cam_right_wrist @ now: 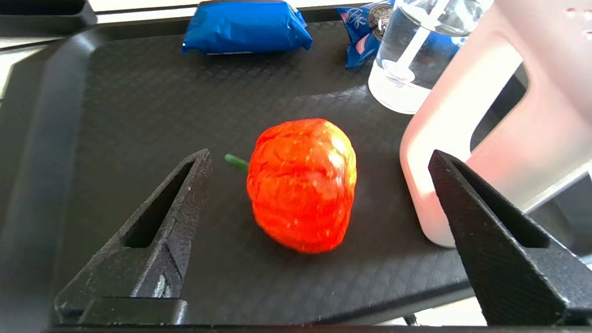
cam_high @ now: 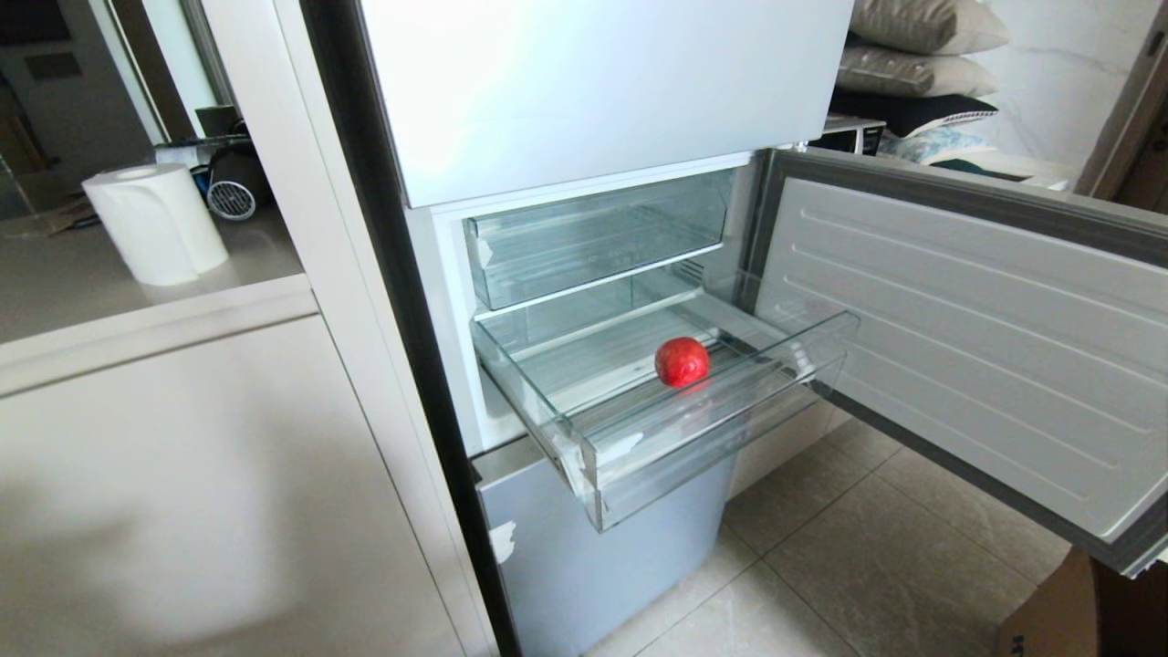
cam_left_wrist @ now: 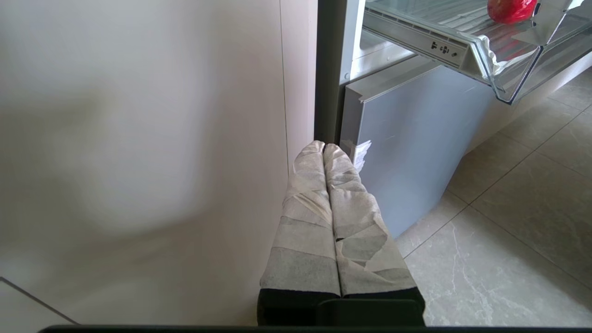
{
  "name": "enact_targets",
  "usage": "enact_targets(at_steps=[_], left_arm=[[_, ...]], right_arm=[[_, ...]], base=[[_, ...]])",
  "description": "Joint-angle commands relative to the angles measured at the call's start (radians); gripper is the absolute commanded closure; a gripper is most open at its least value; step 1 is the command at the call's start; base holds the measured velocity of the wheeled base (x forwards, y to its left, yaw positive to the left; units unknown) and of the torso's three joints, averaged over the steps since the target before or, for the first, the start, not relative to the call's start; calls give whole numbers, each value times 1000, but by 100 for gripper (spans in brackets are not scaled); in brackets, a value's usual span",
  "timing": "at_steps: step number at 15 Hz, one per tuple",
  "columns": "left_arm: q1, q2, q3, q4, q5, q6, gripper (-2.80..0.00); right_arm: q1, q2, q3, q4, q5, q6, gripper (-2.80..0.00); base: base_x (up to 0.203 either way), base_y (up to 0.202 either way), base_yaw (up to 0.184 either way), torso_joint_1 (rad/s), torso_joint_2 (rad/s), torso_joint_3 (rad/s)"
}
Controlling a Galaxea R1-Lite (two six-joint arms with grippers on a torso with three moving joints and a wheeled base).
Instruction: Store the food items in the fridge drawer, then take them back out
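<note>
The clear fridge drawer (cam_high: 721, 438) stands pulled out, and one round red food item (cam_high: 682, 361) lies on its ribbed floor. In the left wrist view that item (cam_left_wrist: 508, 9) and the drawer's corner (cam_left_wrist: 499, 64) show above and to the side. A second food item (cam_right_wrist: 303, 185), orange-red, ribbed, with a green stem, rests on a black tray (cam_right_wrist: 138, 106). My right gripper (cam_right_wrist: 320, 154) is open just short of it, one finger on each side, touching nothing. My left gripper (cam_left_wrist: 323, 145) hangs shut and empty by the cabinet side. Neither arm shows in the head view.
The fridge's middle door (cam_high: 985, 347) swings open to the right. A shallower clear tray (cam_high: 593, 242) sits above the drawer. On the black tray stand a pinkish-white jug (cam_right_wrist: 485, 115) close to one finger, a clear bottle (cam_right_wrist: 416, 55) and blue snack packets (cam_right_wrist: 245, 25). A paper roll (cam_high: 155, 224) sits on the counter.
</note>
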Motion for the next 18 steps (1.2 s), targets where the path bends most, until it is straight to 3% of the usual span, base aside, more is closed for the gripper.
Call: enact_targets(at_steps=[1,7,18], left_arm=[[0,2,0,0,1,0,0],[0,1,0,0,1,0,0],[0,2,0,0,1,0,0]], right_arm=[[4,41,-30,-6,3,0,-280],[34,133,-70,-72,11,0,-280],[41,160,-75,-71,46,3,-280]], base=[[0,0,0,0,0,0],[0,0,0,0,0,0],[0,0,0,0,0,0]])
